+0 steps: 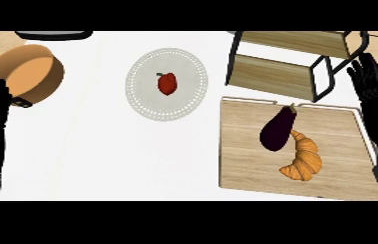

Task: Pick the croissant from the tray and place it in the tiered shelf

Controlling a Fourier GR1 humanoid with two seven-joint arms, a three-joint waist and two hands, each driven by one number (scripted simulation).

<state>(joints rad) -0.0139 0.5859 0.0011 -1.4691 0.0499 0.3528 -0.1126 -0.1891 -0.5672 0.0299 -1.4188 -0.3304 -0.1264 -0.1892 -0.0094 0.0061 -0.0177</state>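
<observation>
Nothing is yet accomplished: the croissant (pixel 301 163) is found on the tray (pixel 244 163) beside the eggplant (pixel 277 128), ungrasped, well apart from the shelf (pixel 273 75), and the right hand (pixel 363 88) is held with fingers (pixel 368 68) straight, empty.

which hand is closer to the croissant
Right. The right hand rests open at the view's right edge, up and right of the croissant on the tray. The left hand is at the far left edge, beside the brown bowl.

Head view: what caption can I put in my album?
Croissant and eggplant side by side on the wooden tray, tiered shelf behind.
</observation>
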